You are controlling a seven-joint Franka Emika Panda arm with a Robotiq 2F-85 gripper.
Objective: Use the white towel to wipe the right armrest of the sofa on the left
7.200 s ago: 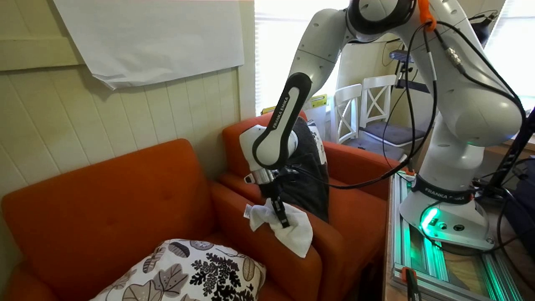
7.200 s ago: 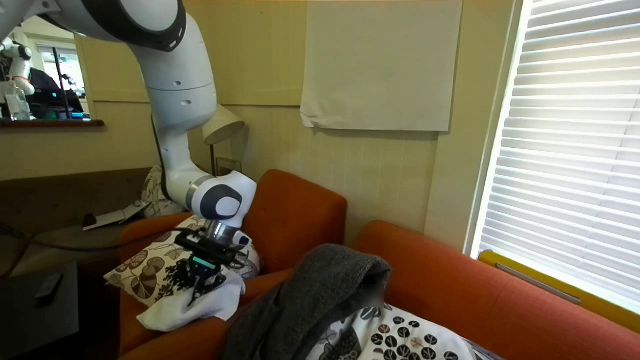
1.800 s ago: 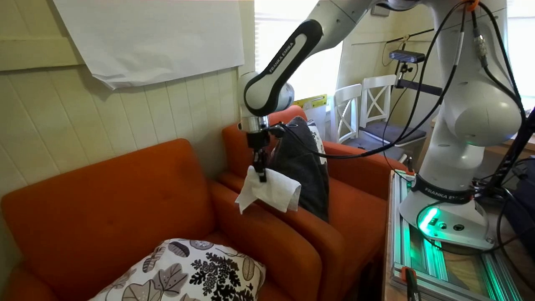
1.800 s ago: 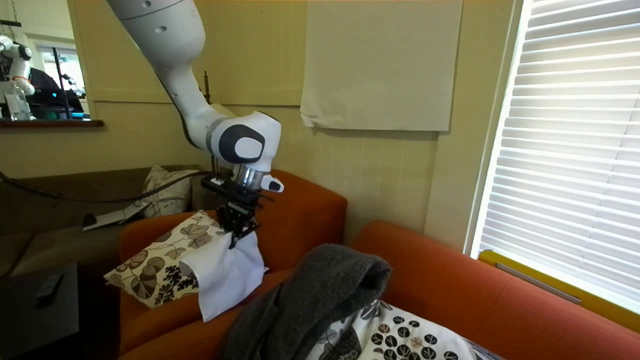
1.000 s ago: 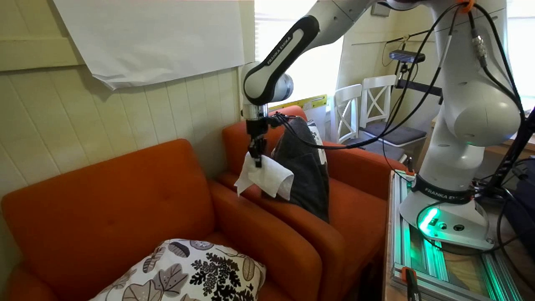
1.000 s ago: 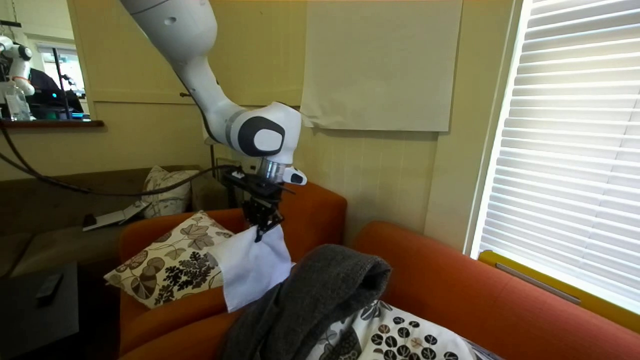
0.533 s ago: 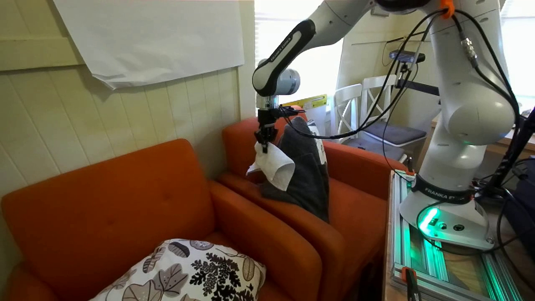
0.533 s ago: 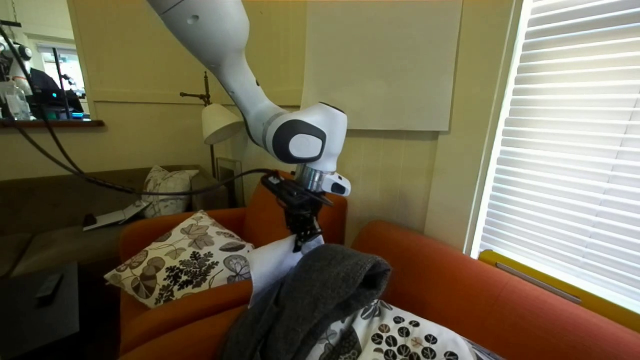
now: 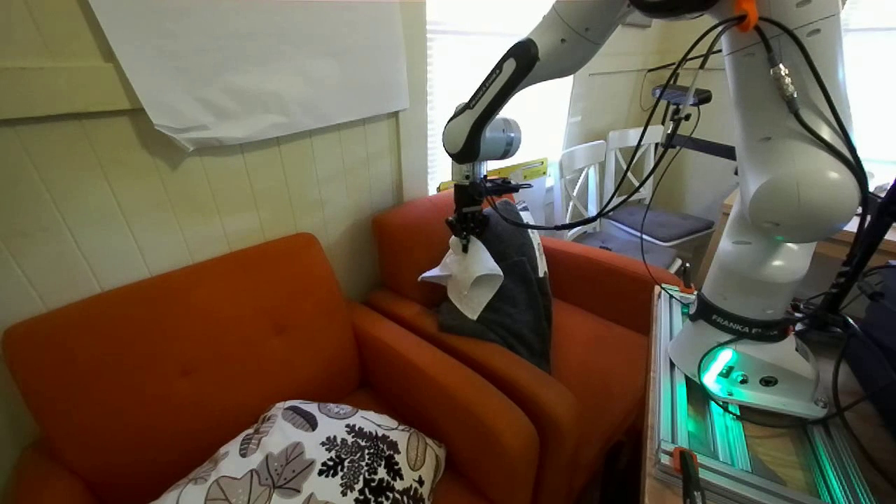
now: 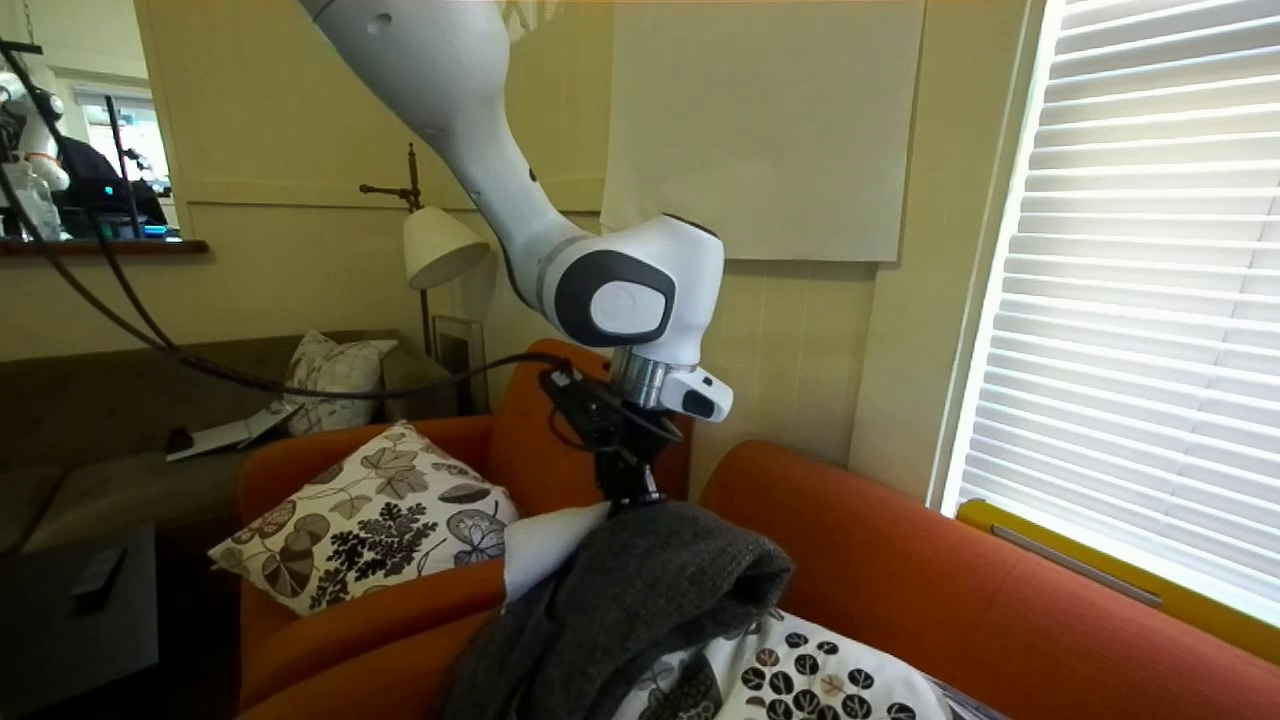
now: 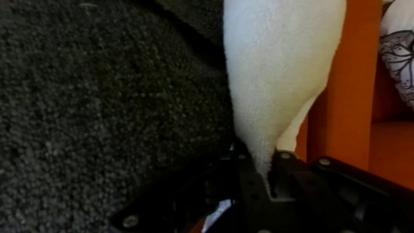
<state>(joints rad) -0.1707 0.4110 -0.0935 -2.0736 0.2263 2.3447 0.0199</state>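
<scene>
1. Your gripper [image 11: 263, 158] is clamped on the white towel [image 9: 476, 283]; the fingers [image 11: 251, 186] are together, and in the wrist view the towel is pressed to a narrow fold between them.

2. The towel hangs just beside the dark grey blanket [image 10: 650, 580]; in the wrist view the coarse weave of this blanket fills the left half, and in an exterior view it hides part of the towel; whether the two touch, you cannot see.

3. The right armrest [image 9: 448, 392] of the sofa on the left [image 9: 182, 336] shows you a smooth orange surface; in an exterior view it is apart from the towel; directly beside it runs the adjoining armrest [image 9: 528, 381] of the second orange sofa [image 9: 602, 336], which carries the blanket.

4. On the sofa on the left you find a leaf-patterned cushion [image 10: 360, 520], tilted; a cushion with small round leaves [image 10: 810, 670] is partly covered by the blanket.

5. Behind both sofas stands a pale panelled wall [image 9: 280, 189]; a large white sheet [image 9: 280, 70] hangs on it, and the window blind [image 10: 1130, 280] is bright.

6. Farther in the room you have white chairs [image 9: 668, 222] with grey seats, a lamp [image 10: 440, 248] and a dark sofa [image 10: 80, 420]; on the arm's base [image 9: 791, 374] a green light [image 9: 719, 365] is shining.
</scene>
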